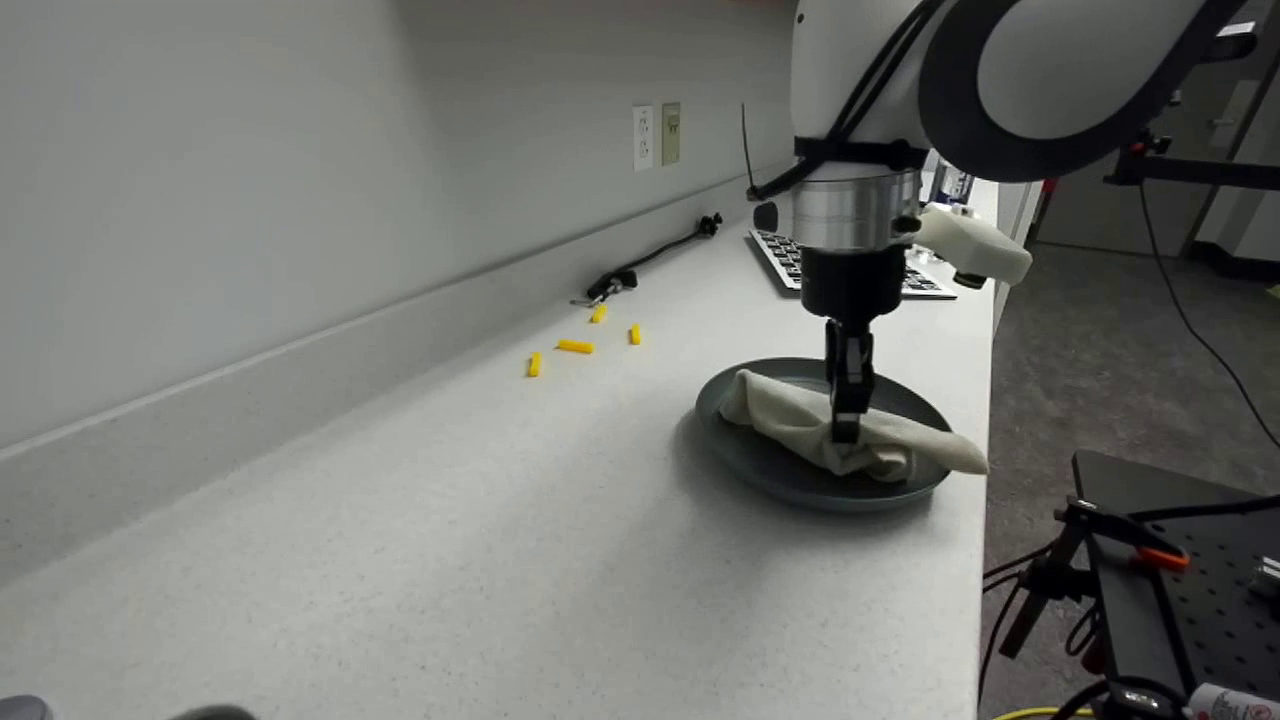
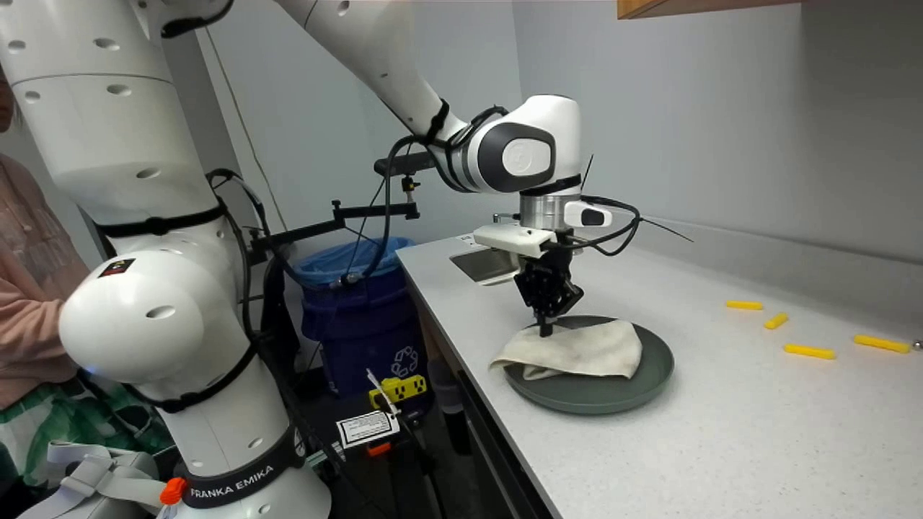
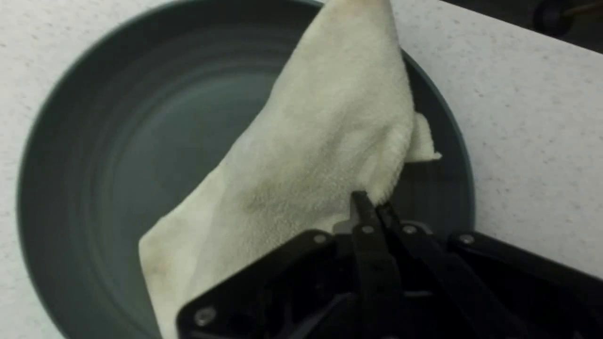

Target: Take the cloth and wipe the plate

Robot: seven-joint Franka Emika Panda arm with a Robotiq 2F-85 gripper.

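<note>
An off-white cloth lies folded and creased across the plate in both exterior views, with one end hanging over the plate's rim. The wrist view shows faint brownish marks on the cloth. The plate is round and dark grey-green, and lies flat on the counter. My gripper points down over the plate. In the wrist view its fingertips are close together with a fold of the cloth's edge pinched between them. The cloth hides part of the plate's middle.
The counter's front edge is close beside the plate. Several yellow sticks lie toward the wall. A checkered board and a black cable lie farther along. A sink is set into the counter.
</note>
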